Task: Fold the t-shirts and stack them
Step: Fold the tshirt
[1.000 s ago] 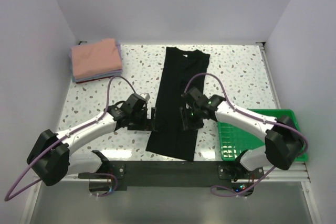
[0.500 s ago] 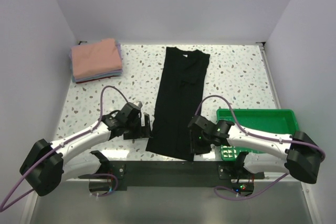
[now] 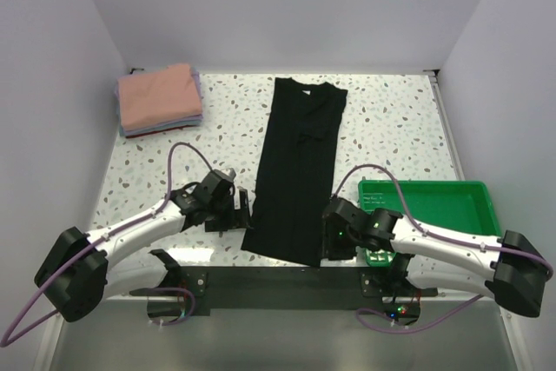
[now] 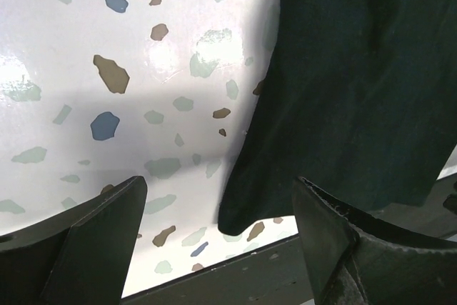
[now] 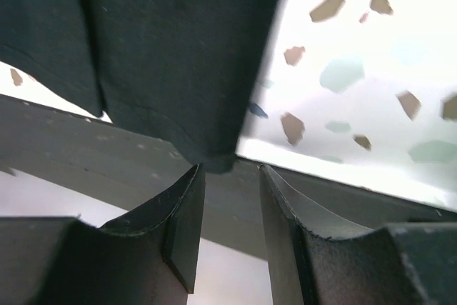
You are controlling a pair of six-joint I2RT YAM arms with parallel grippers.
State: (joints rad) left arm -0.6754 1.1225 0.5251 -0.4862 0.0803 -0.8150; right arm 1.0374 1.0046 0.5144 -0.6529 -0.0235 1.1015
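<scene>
Lined up on the bottom hem of the shirt (image 3: 295,162)
Left gripper (image 3: 246,208) wide apart, right gripper (image 5: 230,176) narrowly parted, both empty at the 2 corners. Next I'd pinch them and fold upward.

the top view looks steeply down from above and behind the arm bases, taking in the whole bench (image 3: 391,119). each wrist view sits close over the bench, looking out past its own fingers. both catch a near corner of the black t-shirt (image 3: 295,171): one between the left fingers (image 4: 100,233), one just beyond the right fingers (image 5: 178,226).
</scene>
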